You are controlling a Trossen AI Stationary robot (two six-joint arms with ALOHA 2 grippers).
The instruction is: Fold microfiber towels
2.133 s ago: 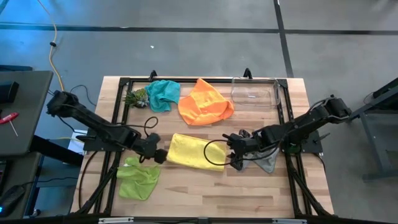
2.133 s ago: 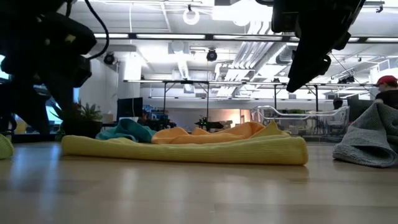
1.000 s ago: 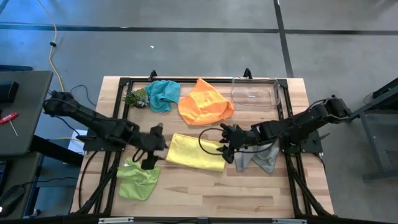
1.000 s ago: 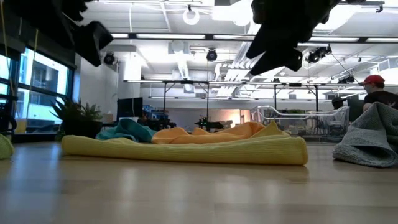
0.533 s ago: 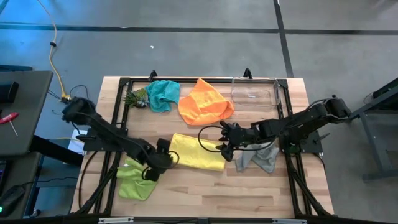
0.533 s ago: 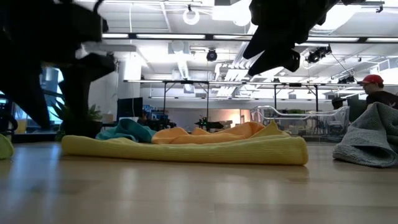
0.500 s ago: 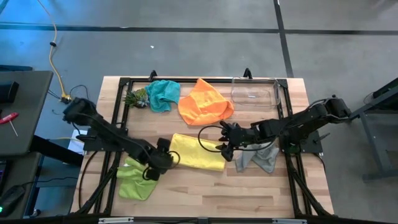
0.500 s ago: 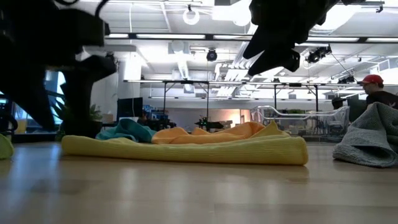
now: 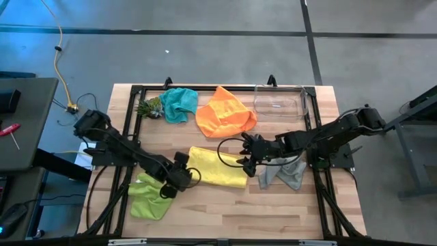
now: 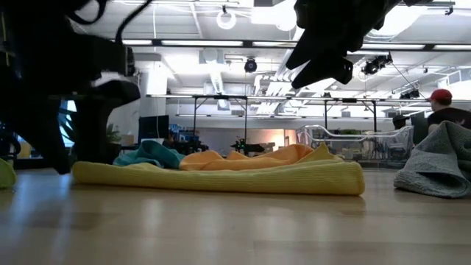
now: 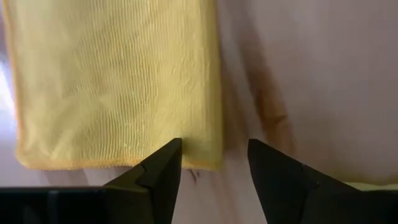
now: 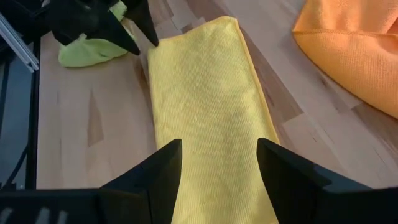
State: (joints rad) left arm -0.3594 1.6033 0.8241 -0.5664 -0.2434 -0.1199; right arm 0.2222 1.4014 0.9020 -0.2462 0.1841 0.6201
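The yellow towel [image 9: 217, 167] lies folded into a long strip on the table's middle. My left gripper [image 11: 214, 149] stands open at the strip's near-left corner [image 11: 210, 158], pointing down, with one finger over the cloth and one over bare wood. My right gripper [image 12: 217, 149] hovers open above the strip's right end, well clear of it in the low view [image 10: 324, 51]. A lime green towel [image 9: 151, 195] lies crumpled near the left gripper. The grey towel [image 9: 287, 174] lies under the right arm. The teal towel [image 9: 179, 104] and the orange towel [image 9: 225, 113] lie at the far side. My left gripper comes down from above at the yellow towel's near-left corner [image 11: 208, 163]. One finger [image 11: 165, 163] stands over the cloth and the other [image 11: 267, 163] over the table beside it. Whether either finger touches the towel, I cannot tell.
A clear plastic bin [image 9: 278, 101] stands at the far right. A small green spiky plant [image 9: 150, 107] sits at the far left beside the teal towel. Bare wood lies along the near edge [image 9: 232, 215]. A person in a red cap [image 10: 449, 103] sits beyond the table.
My left gripper has come down and moved only slightly sideways, staying near the yellow towel's left end. The towels have stayed where they were.
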